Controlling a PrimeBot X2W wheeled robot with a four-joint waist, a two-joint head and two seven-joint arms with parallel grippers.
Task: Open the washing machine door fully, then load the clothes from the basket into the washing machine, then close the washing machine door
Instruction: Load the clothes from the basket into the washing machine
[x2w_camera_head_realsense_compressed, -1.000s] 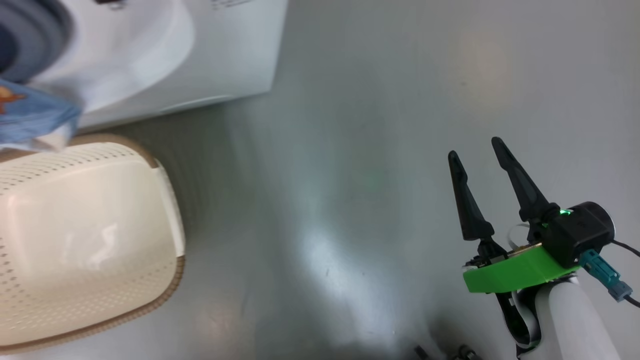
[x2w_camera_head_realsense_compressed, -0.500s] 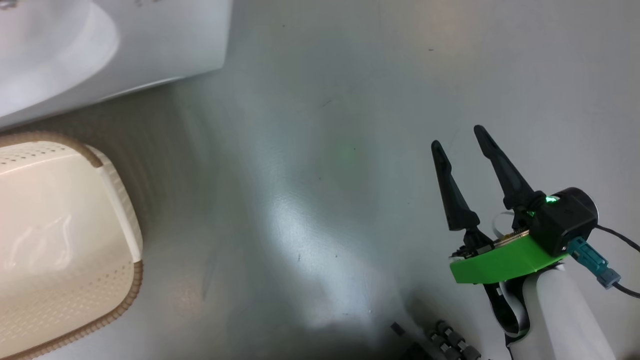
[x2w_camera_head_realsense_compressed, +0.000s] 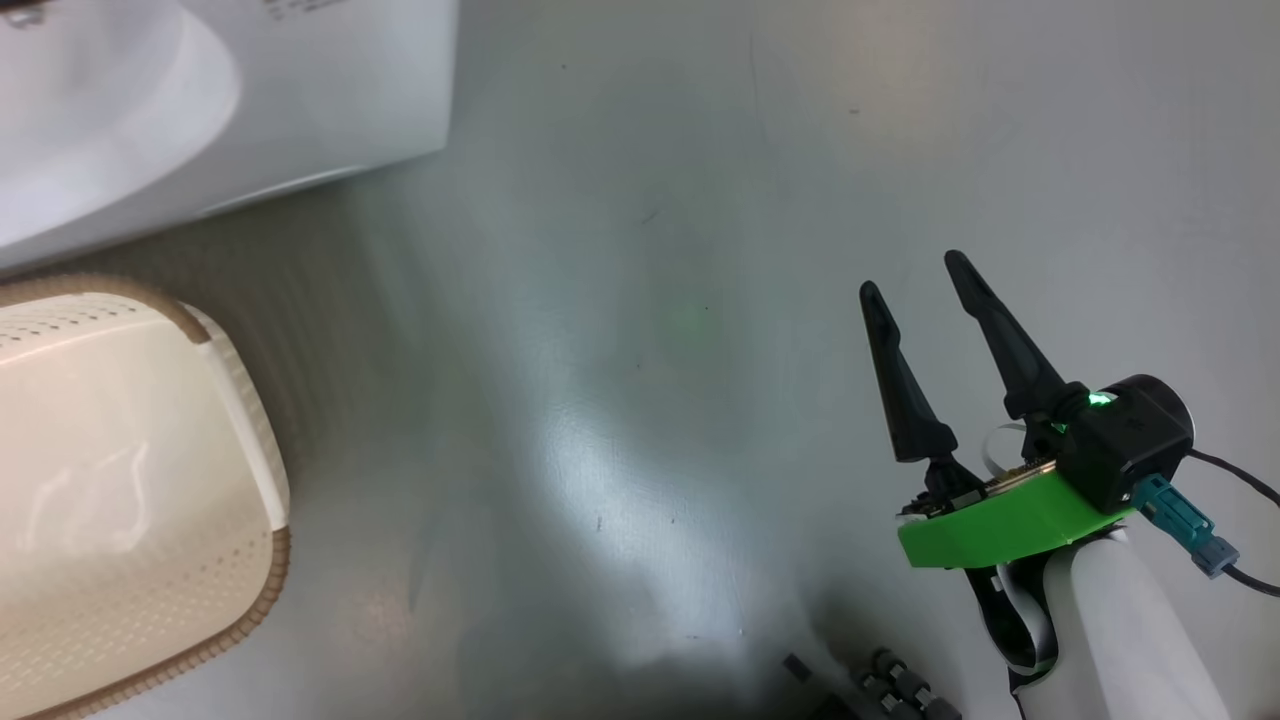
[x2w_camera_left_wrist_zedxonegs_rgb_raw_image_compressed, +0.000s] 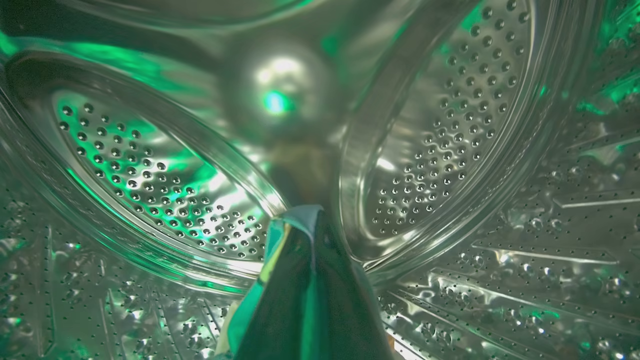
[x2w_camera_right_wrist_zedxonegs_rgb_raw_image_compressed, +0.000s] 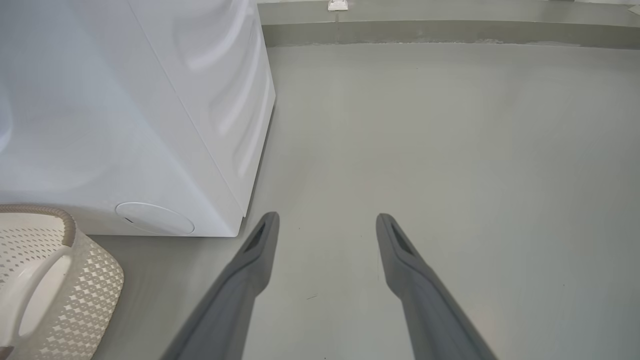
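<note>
- Head cam: the washing machine (x2w_camera_head_realsense_compressed: 330, 90) is up at about 10 to 11 o'clock. I only get a white corner of it, plus a bit of the curved front panel.
- The basket (x2w_camera_head_realsense_compressed: 130, 470) is on the floor (x2w_camera_head_realsense_compressed: 650, 350) at 8 o'clock, close in front of the machine. It's cream with perforated sides and a brown woven-look rim, and its bare cream bottom is showing.
- My right tool (x2w_camera_head_realsense_compressed: 912, 275) is at 4 o'clock on its green mount (x2w_camera_head_realsense_compressed: 1000, 525), above plain grey floor and well apart from both basket and machine.
- That tool is wide open with nothing in it. On the right wrist cam its two grey fingers are spread, with only floor in the gap.
- Same cam has the machine at 10 o'clock, with a round cover (x2w_camera_right_wrist_zedxonegs_rgb_raw_image_compressed: 155, 218) low on the face nearest the basket. The basket's loop handle is at 8 o'clock, just beside the machine.
- My left tool (x2w_camera_left_wrist_zedxonegs_rgb_raw_image_compressed: 312, 225) is inside the drum (x2w_camera_left_wrist_zedxonegs_rgb_raw_image_compressed: 440, 125). There's perforated steel all around it and green light bouncing off everything.
- The left tool is clamped shut on a piece of the clothes (x2w_camera_left_wrist_zedxonegs_rgb_raw_image_compressed: 280, 240). Light blue fabric is pinched at the tip, at 6 o'clock in that view, and more runs down the left side of the fingers.
- I can't make out the print, and I can't tell whether the cloth touches the drum wall.
</note>
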